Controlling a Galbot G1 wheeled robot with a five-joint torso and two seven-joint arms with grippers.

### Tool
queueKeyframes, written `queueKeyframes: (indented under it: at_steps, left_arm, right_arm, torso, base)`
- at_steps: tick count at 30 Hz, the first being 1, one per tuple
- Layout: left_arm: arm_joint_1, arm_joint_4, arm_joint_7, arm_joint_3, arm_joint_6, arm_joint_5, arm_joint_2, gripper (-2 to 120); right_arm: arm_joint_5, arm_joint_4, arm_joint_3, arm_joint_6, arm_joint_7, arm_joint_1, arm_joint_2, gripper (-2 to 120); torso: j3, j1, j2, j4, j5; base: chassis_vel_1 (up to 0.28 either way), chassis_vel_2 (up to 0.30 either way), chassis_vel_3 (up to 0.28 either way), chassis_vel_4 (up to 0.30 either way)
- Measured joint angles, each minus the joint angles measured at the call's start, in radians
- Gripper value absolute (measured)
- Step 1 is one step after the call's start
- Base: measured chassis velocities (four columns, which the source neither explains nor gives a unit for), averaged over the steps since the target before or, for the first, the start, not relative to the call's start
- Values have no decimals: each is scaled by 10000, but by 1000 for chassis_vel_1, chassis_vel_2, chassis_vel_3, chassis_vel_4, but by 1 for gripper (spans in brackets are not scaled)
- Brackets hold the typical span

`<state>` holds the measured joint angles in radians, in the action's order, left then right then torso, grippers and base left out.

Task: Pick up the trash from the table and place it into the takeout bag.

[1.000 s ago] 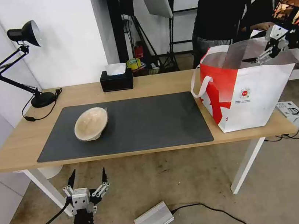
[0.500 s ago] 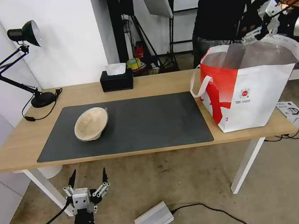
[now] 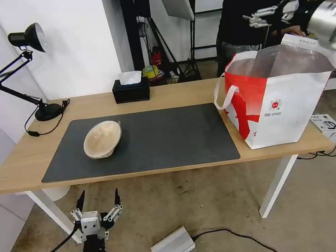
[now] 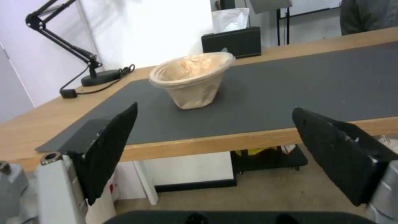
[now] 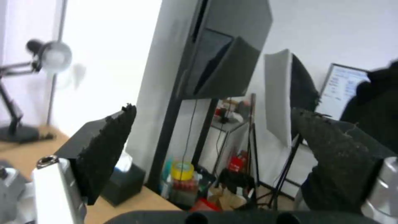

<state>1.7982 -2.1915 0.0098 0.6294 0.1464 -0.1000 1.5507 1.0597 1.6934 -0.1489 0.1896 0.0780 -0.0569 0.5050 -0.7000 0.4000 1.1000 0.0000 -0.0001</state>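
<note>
Takeout bag (image 3: 281, 101) stands at the bench's (image 3: 172, 94) right end; 1 tan pulp bowl (image 3: 102, 139) sits tilted on the grey mat (image 3: 169, 138). Right end effector (image 3: 263, 16) hangs spread above the bag, left end effector (image 3: 98, 203) spread below the bench edge.

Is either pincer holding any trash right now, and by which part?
Nothing is held. The right pincer is open and empty above the takeout bag; the left pincer is open below the table edge. The tan bowl sits untouched.
</note>
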Motion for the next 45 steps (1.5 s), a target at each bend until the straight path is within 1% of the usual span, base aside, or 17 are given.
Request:
queueKeyframes:
  at_steps: [2, 3, 7, 8, 12, 18, 21, 23, 25, 28, 29, 33, 34, 38, 39, 43, 45]
  left_arm:
    - [8, 3, 0, 13, 0, 1, 2, 100]
    - [8, 3, 0, 13, 0, 1, 2, 100]
    - [2, 12, 0, 12, 0, 1, 48, 100]
    - [2, 12, 0, 12, 0, 1, 48, 100]
    - [12, 11, 0, 12, 0, -1, 84, 100]
    - [17, 11, 0, 8, 3, -12, 107, 100]
    - [15, 11, 0, -7, 6, -30, 131, 100]
    - [20, 12, 0, -6, 6, -41, 139, 100]
    - [25, 14, 1, 5, 6, -45, 141, 100]
    - [59, 34, 1, 74, 23, -49, 161, 100]
    - [59, 34, 1, 74, 23, -49, 161, 100]
    - [103, 37, 0, 134, 50, -59, 251, 100]
    - [103, 37, 0, 134, 50, -59, 251, 100]
    - [112, 66, -3, 154, 76, -70, 295, 100]
    - [112, 66, -3, 154, 76, -70, 295, 100]
    - [94, 111, -5, 155, 78, -78, 299, 100]
    - [94, 119, -6, 156, 78, -83, 300, 100]
  right_arm:
    - [400, 774, 175, 30, -865, -366, -56, 98]
    - [400, 774, 175, 30, -865, -366, -56, 98]
    - [919, 2148, 413, 57, -2104, -742, -84, 98]
    - [919, 2148, 413, 57, -2104, -742, -84, 98]
    - [1295, 3026, 929, 192, -3343, -1012, -165, 99]
    - [655, 3264, 1679, 191, -3774, -2002, -554, 99]
    - [-160, 2895, 2267, -229, -3821, -3139, -651, 99]
    - [-393, 2874, 2809, -397, -3841, -3950, -643, 99]
    - [-461, 2938, 3038, -446, -3891, -4306, -622, 99]
    - [-1034, 3221, 3720, -664, -4134, -5575, -374, 99]
    - [-1034, 3221, 3720, -664, -4134, -5575, -374, 99]
    - [-1895, 3875, 4600, -775, -4657, -7338, 176, 98]
    - [-1895, 3875, 4600, -775, -4657, -7338, 176, 98]
    - [-3097, 4385, 5525, -1018, -4669, -9034, 736, 98]
    - [-3097, 4385, 5525, -1018, -4669, -9034, 736, 98]
    - [-3614, 5106, 6344, -1076, -4679, -10626, 1456, 98]
    - [-3720, 5265, 6474, -1078, -4692, -10939, 1615, 98]
  torso:
    - [1, 0, 0, -2, 0]
    - [1, 0, 0, -2, 0]
    - [0, 0, 0, 2, -1]
    - [0, 0, 0, 2, -1]
    - [0, -1, 1, 1, -1]
    - [1, -1, 1, -2, 0]
    - [0, 0, 0, -1, 5]
    - [-1, 1, 0, -2, 4]
    - [0, 0, 1, -2, 2]
    - [0, 0, 1, -1, 2]
    - [0, 0, 1, -1, 2]
    - [0, 0, 0, -1, 2]
    - [0, 0, 0, -1, 2]
    - [1, 0, 0, 0, 1]
    - [1, 0, 0, 0, 1]
    - [1, 0, 1, -1, -1]
    - [1, -1, 1, -1, 0]
  base:
    - [0, 0, 0, 0]
    - [0, 0, 0, 0]
    - [0, 0, 0, 0]
    - [0, 0, 0, 0]
    - [0, 0, 0, 0]
    - [0, 0, 0, 0]
    - [0, 0, 0, 0]
    - [0, 0, 0, 0]
    - [0, 0, 0, 0]
    - [0, 0, 0, 0]
    - [0, 0, 0, 0]
    - [0, 0, 0, 0]
    - [0, 0, 0, 0]
    - [0, 0, 0, 0]
    - [0, 0, 0, 0]
    - [0, 0, 0, 0]
    - [0, 0, 0, 0]
